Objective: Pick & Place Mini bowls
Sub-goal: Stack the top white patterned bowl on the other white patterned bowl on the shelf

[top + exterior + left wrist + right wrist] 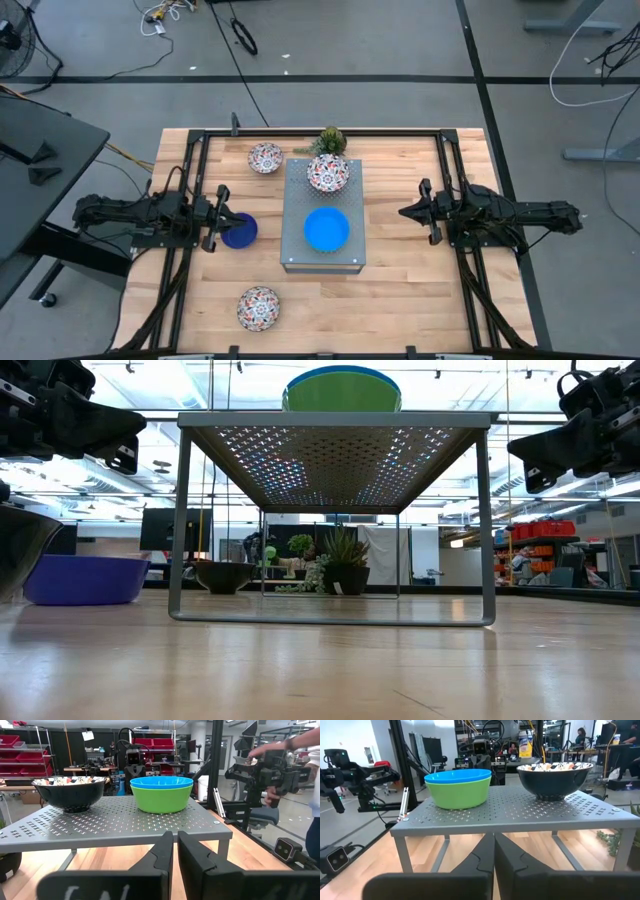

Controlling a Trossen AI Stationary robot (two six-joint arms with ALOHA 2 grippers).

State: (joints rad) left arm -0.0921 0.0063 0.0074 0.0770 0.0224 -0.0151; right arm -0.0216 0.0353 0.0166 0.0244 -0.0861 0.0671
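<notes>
On the table: a grey perforated box (322,212) stood at the centre, bowls on it and around it.
Floral bowls: three, white with red-blue pattern; one (327,173) on the box's 12 o'clock half, one (265,158) on the wood at 11 o'clock of the box, one (259,307) on the wood at 7 o'clock.
Light blue bowl (326,229): one, on the box's 6 o'clock half, nested inside a green bowl (161,798).
Green bowl: one; from above only the blue showed, the wrist views showed its green wall.
Dark blue bowl (238,230): one, on the wood at 9 o'clock of the box, partly covered by the left gripper's tip.
Left gripper (219,218): at 9 o'clock, above the dark blue bowl, jaws together, nothing between them.
Right gripper (428,211): at 3 o'clock, well apart from the box, jaws together, holding nothing.
Plant (329,140): one small spiky green one, touching the box's 12 o'clock edge.
The left gripper did not touch the dark blue bowl.
Beyond the table: a person's hand (272,797) near another black arm.
</notes>
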